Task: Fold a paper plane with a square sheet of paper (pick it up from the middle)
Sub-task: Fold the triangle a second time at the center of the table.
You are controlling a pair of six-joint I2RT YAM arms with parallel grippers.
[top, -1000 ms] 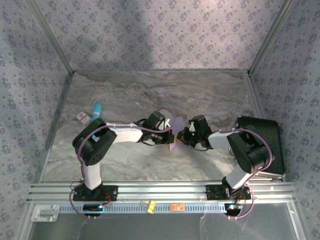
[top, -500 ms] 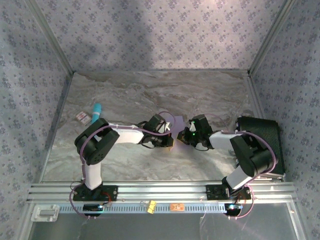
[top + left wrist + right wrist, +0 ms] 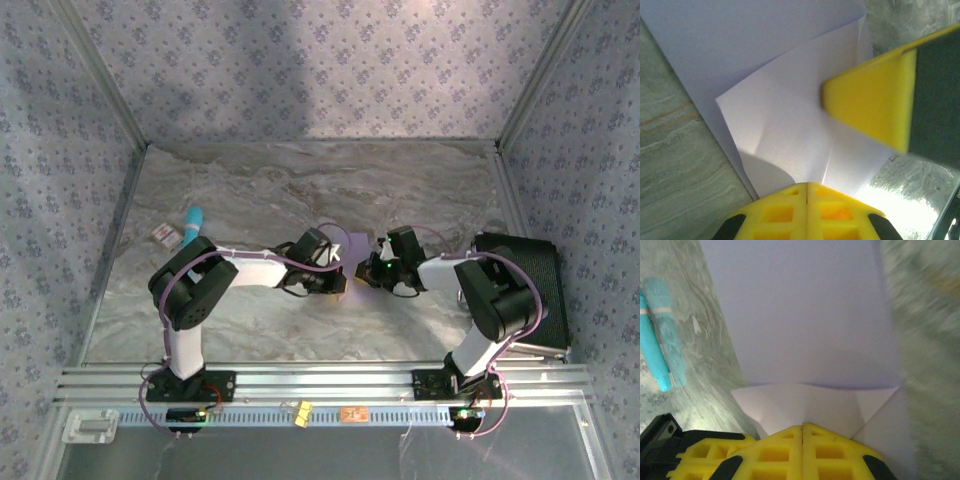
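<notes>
The lavender square sheet of paper [image 3: 354,244] lies flat on the marble table between the two wrists. In the left wrist view one paler flap [image 3: 790,125] is folded over the sheet [image 3: 740,45], with a crease running toward my fingertips. My left gripper [image 3: 807,186] is shut, its tips down on that flap. The right gripper [image 3: 802,426] is shut too, its tips on a folded flap [image 3: 810,400] at the near edge of the sheet [image 3: 800,315]. The right gripper's yellow finger [image 3: 870,102] hovers over the paper in the left wrist view. No finished paper plane is in view.
A teal pen [image 3: 193,222] and a small card [image 3: 163,234] lie at the left of the table; the pen [image 3: 660,335] also shows in the right wrist view. A black case [image 3: 525,285] sits at the right edge. Patterned walls enclose three sides.
The left gripper has come down slightly onto the paper. The right wrist has barely moved. Both stayed shut.
</notes>
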